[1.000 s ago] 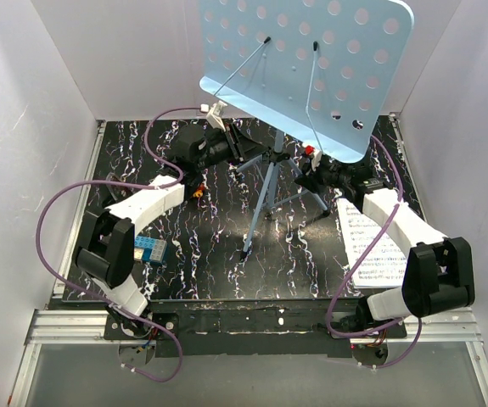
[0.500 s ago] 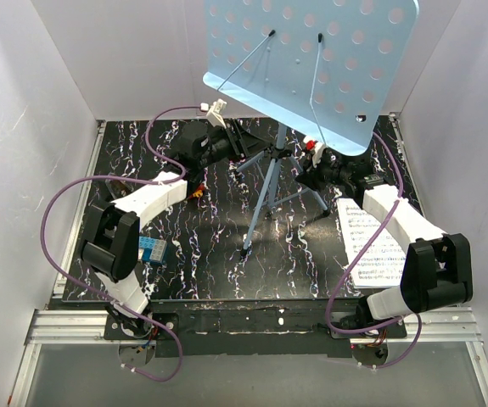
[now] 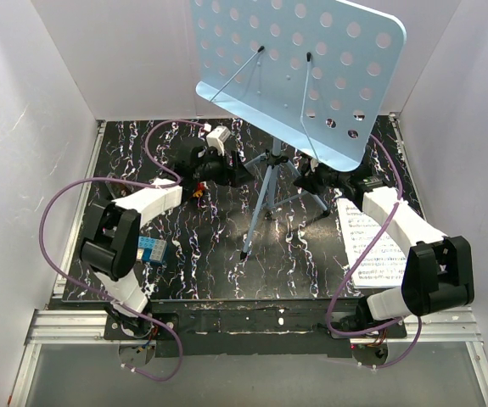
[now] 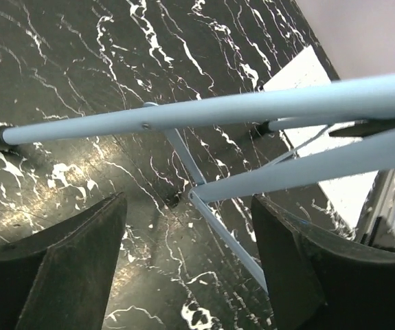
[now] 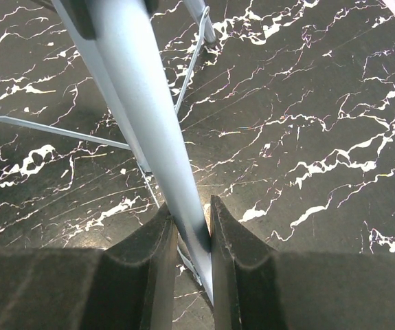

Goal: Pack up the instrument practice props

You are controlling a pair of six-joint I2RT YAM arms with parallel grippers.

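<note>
Music stand [image 3: 299, 72] is being held upright on the worktop [image 3: 201, 254], one slanted lower tube [image 5: 149, 117] being pinched tight by the right end effector [image 5: 192, 227], while the left end effector [image 4: 187, 234] is being held wide open, legs [image 4: 204, 113] running crosswise just ahead, untouched.

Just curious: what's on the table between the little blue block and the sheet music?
The top view shows one tripod leg of the music stand, otherwise bare tabletop.

I had my left arm [image 3: 146, 202] and right arm [image 3: 396, 216] both reaching forward, elbows bent. The left fingers [image 4: 80, 261] stood wide apart, holding nothing. The right fingers [image 5: 142, 261] were pinched on a tube of the music stand [image 5: 149, 103].
</note>
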